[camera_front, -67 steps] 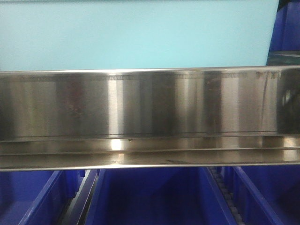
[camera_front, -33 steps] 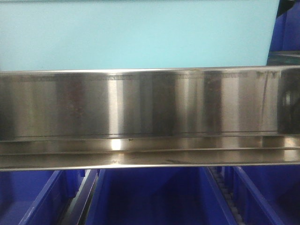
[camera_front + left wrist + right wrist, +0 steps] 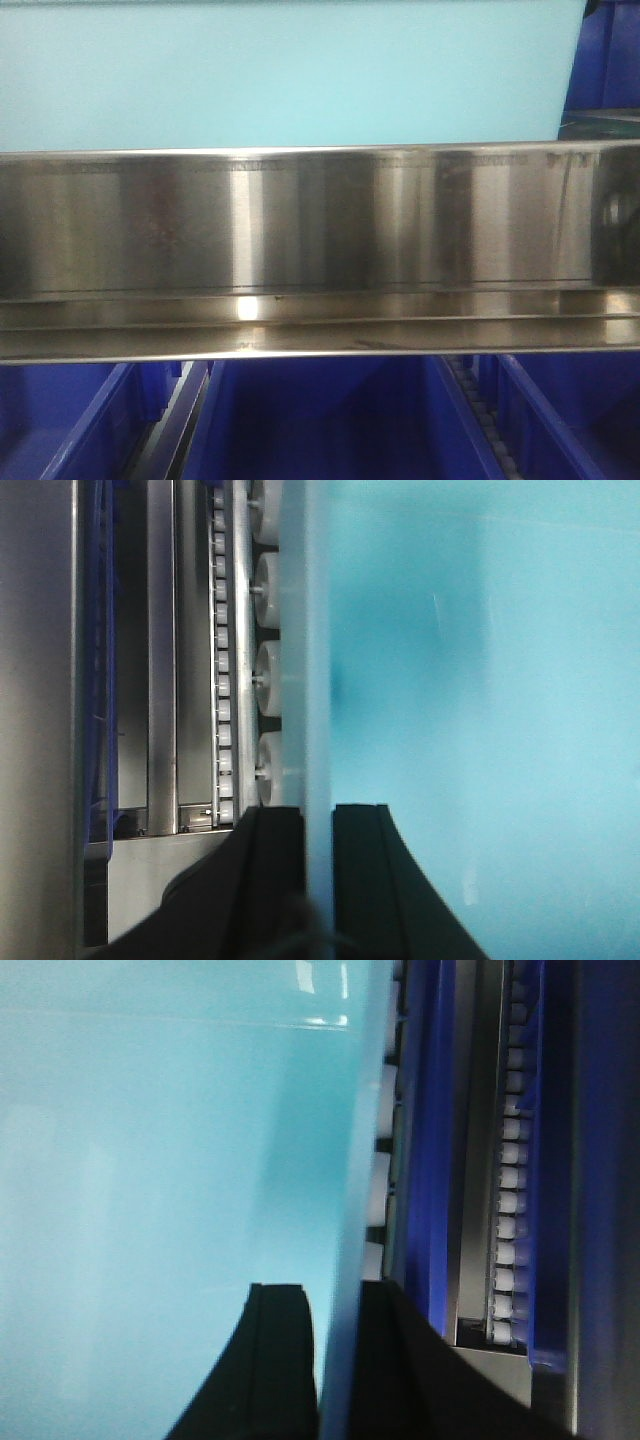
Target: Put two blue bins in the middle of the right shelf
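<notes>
- A faint row of marks runs along the upper edge of the steel shelf rail [image 3: 320,250]; it is too blurred to read
- The light-blue bin [image 3: 290,75] is a pale cyan, smooth and slightly glossy, with plain flat walls; in the front view it fills the space above the rail, from the left edge almost to the right edge
- The left gripper [image 3: 318,880] has its black jaws clamped on a thin, translucent wall of the light-blue bin, one on each face; the wall runs straight up between them
- The right gripper [image 3: 338,1360] has its jaws closed the same way on another wall of that bin, pale cyan inside and a lighter edge showing between them
- White wheels [image 3: 268,580] sit in a row just beside the bin wall in the left wrist view; a roller track [image 3: 225,680] of small white rollers runs alongside them
- Below the rail three dark-blue bins [image 3: 320,420] stand side by side; another dark-blue bin [image 3: 610,60] shows at the upper right corner, beside the pale one
</notes>
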### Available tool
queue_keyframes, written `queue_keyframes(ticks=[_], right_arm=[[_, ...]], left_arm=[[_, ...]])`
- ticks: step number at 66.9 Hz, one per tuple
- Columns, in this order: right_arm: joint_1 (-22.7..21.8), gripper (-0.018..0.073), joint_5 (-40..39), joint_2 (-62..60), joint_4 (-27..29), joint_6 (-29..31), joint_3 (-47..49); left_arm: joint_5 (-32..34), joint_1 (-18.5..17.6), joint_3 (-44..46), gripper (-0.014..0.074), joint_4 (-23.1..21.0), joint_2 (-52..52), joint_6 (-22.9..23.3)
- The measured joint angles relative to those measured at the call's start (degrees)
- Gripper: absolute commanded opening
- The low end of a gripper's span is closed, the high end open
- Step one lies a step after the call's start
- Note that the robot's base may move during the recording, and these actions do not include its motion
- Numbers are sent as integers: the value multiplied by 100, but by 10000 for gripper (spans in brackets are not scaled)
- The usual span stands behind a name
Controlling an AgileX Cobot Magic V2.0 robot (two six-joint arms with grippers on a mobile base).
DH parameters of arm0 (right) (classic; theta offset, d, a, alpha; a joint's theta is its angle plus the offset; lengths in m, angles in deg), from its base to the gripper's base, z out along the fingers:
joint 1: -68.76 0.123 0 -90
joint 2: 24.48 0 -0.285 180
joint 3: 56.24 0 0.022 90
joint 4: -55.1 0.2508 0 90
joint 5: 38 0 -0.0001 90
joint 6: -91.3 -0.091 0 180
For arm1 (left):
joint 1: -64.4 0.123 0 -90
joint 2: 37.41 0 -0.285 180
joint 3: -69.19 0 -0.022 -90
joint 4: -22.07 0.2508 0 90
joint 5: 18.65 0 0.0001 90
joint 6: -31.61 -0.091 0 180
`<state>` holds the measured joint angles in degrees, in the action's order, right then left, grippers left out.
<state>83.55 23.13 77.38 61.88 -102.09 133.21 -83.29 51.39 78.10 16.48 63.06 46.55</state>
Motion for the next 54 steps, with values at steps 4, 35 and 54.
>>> queue_keyframes(ticks=[4, 35, 54], right_arm=[[0, -167, 55, 0, 0, -12, 38], [0, -167, 694, 22, -308, -23, 1222], [-23, -167, 705, 22, -413, 169, 2386]], left_arm=[[-11, -15, 0, -111, 12, 0, 0], [-173, -393, 559, -111, 424, -368, 61], [-254, -393, 1826, -111, 645, -403, 61]])
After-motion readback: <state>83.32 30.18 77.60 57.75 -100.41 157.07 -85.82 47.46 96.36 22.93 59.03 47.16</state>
